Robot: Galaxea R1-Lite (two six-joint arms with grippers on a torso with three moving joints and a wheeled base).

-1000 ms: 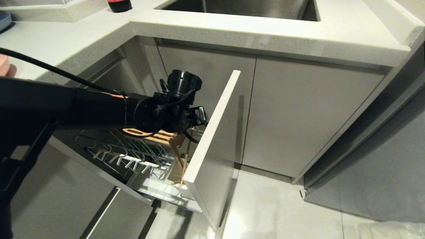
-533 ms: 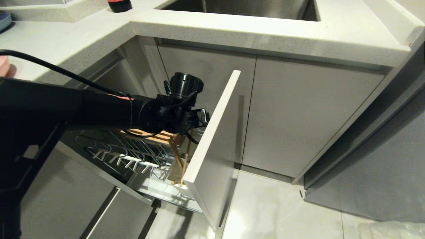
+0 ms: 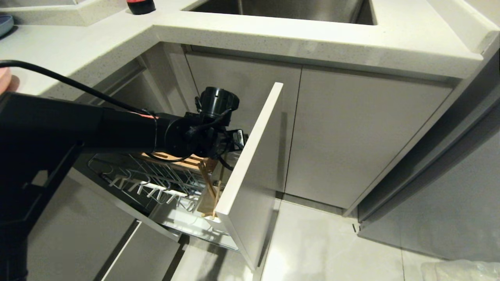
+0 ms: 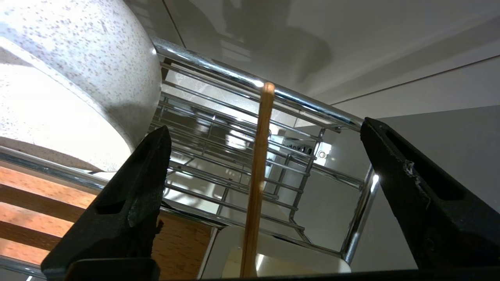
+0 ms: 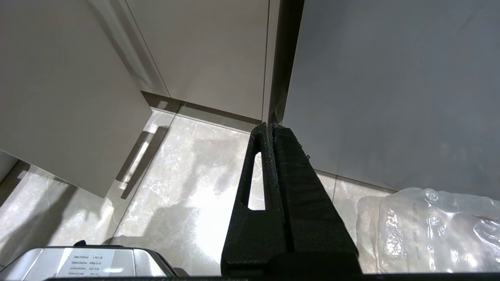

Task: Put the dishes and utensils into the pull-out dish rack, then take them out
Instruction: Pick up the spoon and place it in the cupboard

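A: Where does the left claw stand?

B: Inside the pulled-out dish rack, at its front end just behind the pale front panel. Its jaws are spread wide and grip nothing. One chopstick rises between them, touching neither finger.

A: And the chopstick's foot?

B: It drops into the white utensil cup at the rack's front corner, and its top leans near the chrome rail. In the head view the chopsticks stand tilted in that cup, against the panel.

A: How would they handle?

B: My guess: very light, stiff, thin, and smooth enough to roll or pivot in a pinch. I would close on the upper shaft, above the cup's rim, and lift straight up so the tip does not catch the wires.

A: What else is close?

B: The speckled cream bowl sits on edge beside one finger, over the slotted wooden strip. It looks hard, glazed and breakable; I would grip it across the rim rather than the curved wall. A salmon-pink edge shows at the bench's left border in the head view; it may be the plate, but too little shows. I see no spoon.

A: The right claw?

B: Pressed shut, parked low over the floor, beside a crinkled plastic bag.
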